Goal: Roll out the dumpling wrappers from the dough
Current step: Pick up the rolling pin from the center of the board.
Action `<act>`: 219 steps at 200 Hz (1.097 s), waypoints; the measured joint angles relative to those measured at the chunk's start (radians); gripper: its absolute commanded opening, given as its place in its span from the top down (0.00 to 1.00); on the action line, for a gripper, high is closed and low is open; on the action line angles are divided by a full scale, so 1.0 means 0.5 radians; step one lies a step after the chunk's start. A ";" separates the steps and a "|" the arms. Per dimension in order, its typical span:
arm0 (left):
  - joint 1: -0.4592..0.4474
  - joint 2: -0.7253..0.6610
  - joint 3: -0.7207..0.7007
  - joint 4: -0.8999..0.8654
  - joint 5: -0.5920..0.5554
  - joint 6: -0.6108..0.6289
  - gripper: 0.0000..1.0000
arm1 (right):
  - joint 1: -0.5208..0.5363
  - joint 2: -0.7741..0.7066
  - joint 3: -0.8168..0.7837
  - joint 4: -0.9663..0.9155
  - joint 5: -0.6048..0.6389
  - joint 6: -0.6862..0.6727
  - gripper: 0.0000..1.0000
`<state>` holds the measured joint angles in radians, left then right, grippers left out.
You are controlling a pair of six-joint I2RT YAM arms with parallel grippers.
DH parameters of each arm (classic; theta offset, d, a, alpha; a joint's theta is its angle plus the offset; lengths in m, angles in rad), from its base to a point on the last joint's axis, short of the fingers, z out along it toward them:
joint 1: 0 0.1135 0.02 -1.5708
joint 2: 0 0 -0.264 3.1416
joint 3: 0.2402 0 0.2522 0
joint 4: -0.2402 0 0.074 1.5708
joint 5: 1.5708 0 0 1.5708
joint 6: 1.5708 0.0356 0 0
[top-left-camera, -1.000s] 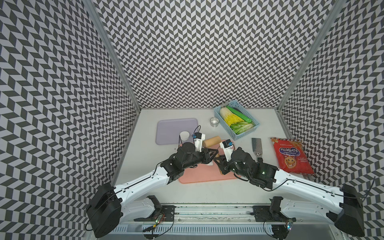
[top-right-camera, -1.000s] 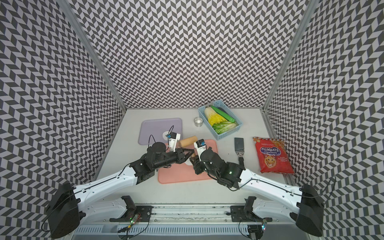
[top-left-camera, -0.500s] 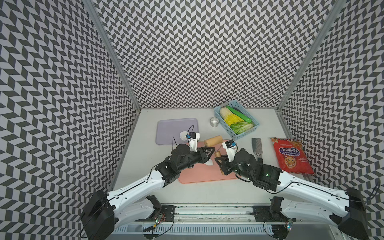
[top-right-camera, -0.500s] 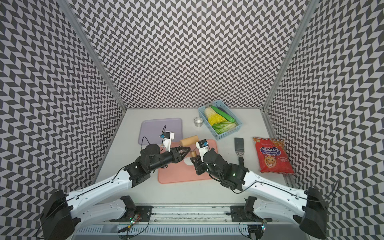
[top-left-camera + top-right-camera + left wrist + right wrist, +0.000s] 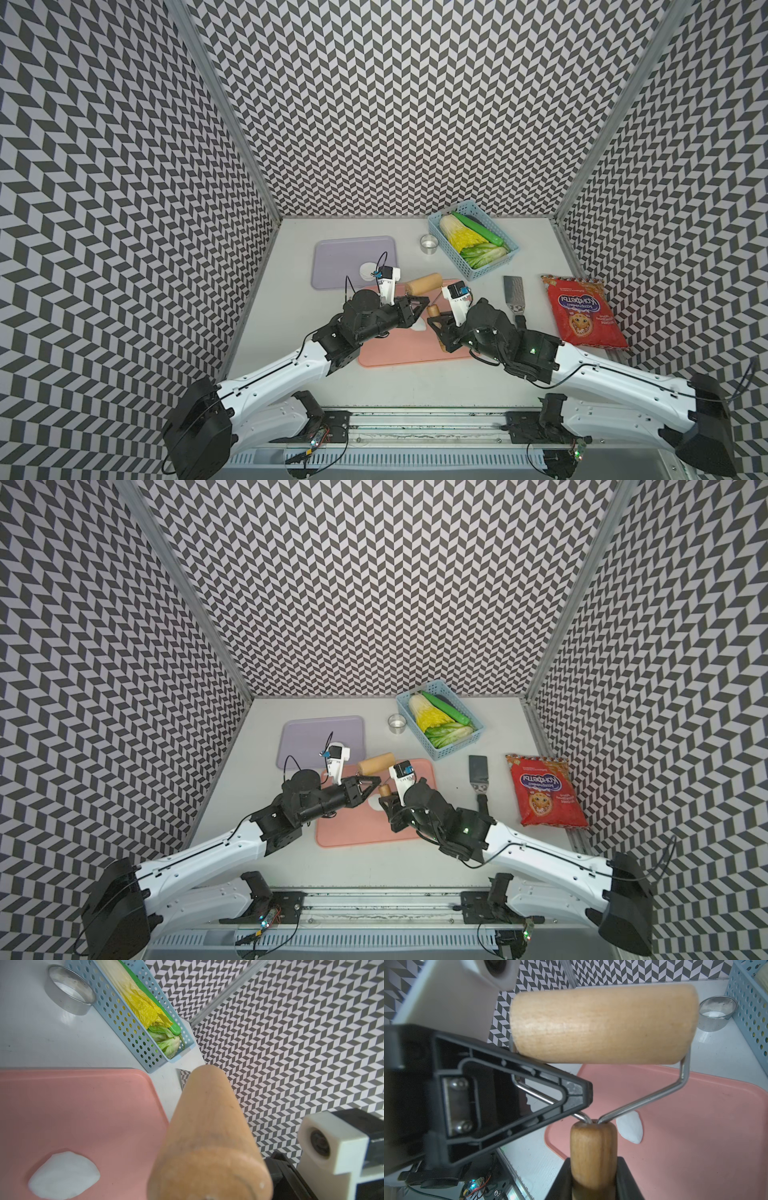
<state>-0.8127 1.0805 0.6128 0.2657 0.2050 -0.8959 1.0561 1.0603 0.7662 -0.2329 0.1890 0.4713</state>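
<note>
Both arms are being angled inward over the pink board bearing the dough. The rolling pin is being gripped by the right gripper; closure of the left gripper cannot be told.

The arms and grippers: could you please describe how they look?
Both the left arm and right arm have glossy white link shells with black joint housings and bulky black bases. The left gripper and right gripper have black, ribbed triangular fingers. Each wrist carries a white block camera mount with a small blue part; thin black cables loop beside it.
</note>
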 measured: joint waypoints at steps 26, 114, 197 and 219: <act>0.004 0.027 -0.008 0.053 0.038 -0.042 1.00 | 0.004 0.013 0.001 0.002 0.033 0.002 0.91; 0.288 -0.059 -0.094 0.093 0.058 -0.131 1.00 | -0.016 -0.391 -0.278 0.269 0.028 0.145 0.08; 0.397 -0.321 -0.205 0.568 -0.070 -0.365 1.00 | -0.443 -0.510 -0.655 1.096 -0.784 0.635 0.07; 0.396 -0.330 -0.230 0.718 -0.098 -0.422 1.00 | -0.443 -0.380 -0.590 1.323 -1.011 0.745 0.10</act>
<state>-0.6147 0.9154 0.4976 0.6247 0.1558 -1.1069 0.8345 0.8703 0.4713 0.4286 -0.3164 0.8436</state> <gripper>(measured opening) 0.075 0.919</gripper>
